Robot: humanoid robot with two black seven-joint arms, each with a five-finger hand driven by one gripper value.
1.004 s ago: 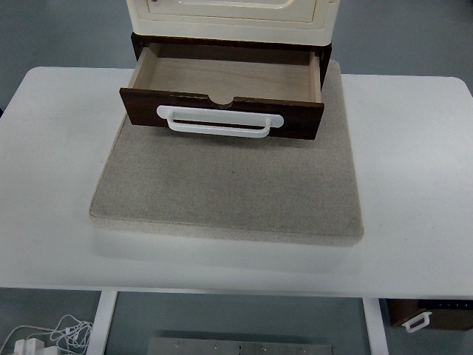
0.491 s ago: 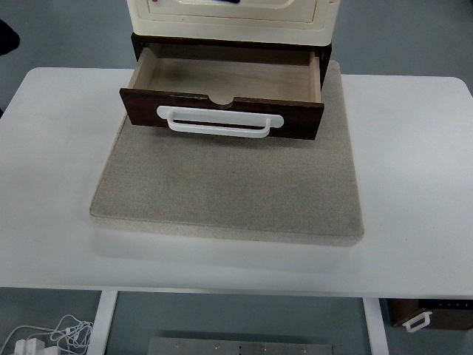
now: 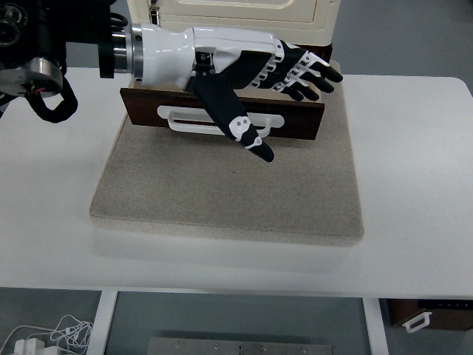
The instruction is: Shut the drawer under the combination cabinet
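Observation:
A cream cabinet (image 3: 244, 11) stands at the back of a grey mat (image 3: 229, 185). Under it a dark brown drawer (image 3: 295, 122) with a white handle (image 3: 181, 118) is pulled out toward me. My left hand (image 3: 266, 81) reaches in from the upper left and hovers over the open drawer, covering most of its inside. Its fingers (image 3: 314, 78) are spread flat and point right, the thumb (image 3: 247, 133) hangs down across the drawer front and handle. It holds nothing. The right arm does not show.
The mat lies on a white table (image 3: 414, 163). Below the table's near edge, cables (image 3: 52, 333) lie on the floor at the left and a dark box (image 3: 429, 314) with a white handle shows at the right.
My left arm has come into view from the upper left and now stretches over the open drawer. The drawer itself has not moved.

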